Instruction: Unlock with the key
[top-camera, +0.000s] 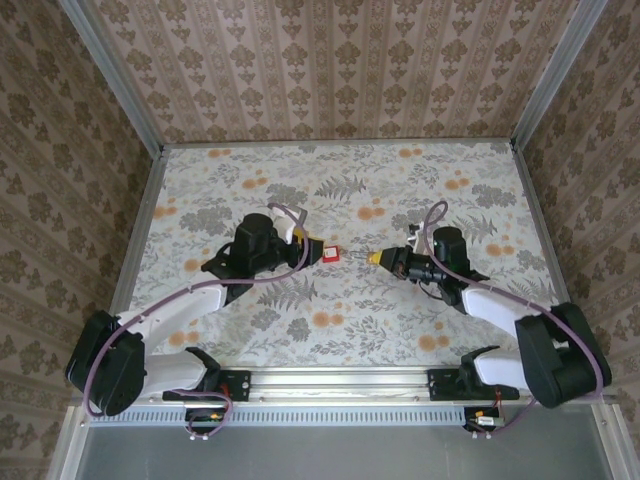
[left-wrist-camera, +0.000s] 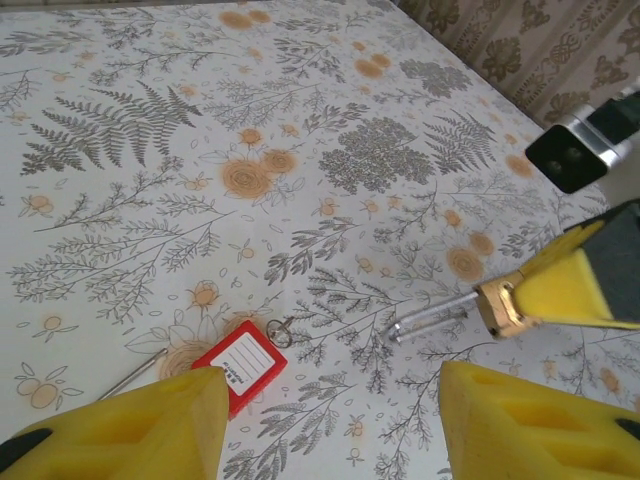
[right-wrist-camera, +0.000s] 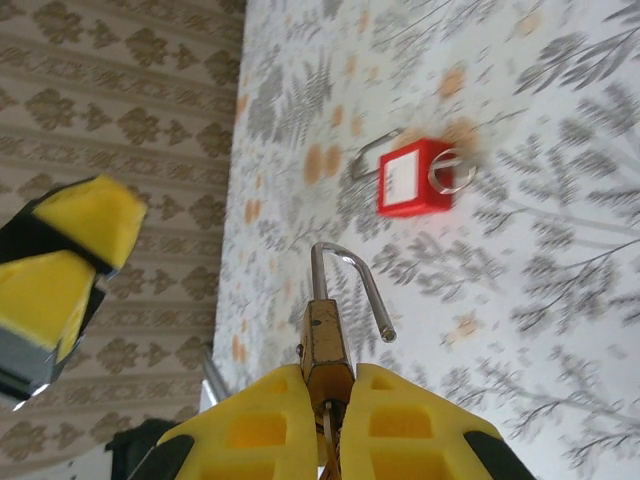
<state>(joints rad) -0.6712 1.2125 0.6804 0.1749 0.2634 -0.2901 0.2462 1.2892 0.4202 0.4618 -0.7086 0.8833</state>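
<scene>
The key lies flat on the table, a red squarish head with a white label and a small ring; a thin silvery blade pokes out on its far side. My left gripper hangs open well above the table with nothing between the pads, and the left fingertip covers the key's near corner. The small brass padlock is pinched between the pads of my right gripper, which is shut on it. Its shackle stands open, free end out of the body. From above, the key lies between the left gripper and the right gripper.
The floral table is walled by patterned panels at the back and both sides. The two arms meet near the table's middle, their tips a short way apart. A metal rail runs along the near edge.
</scene>
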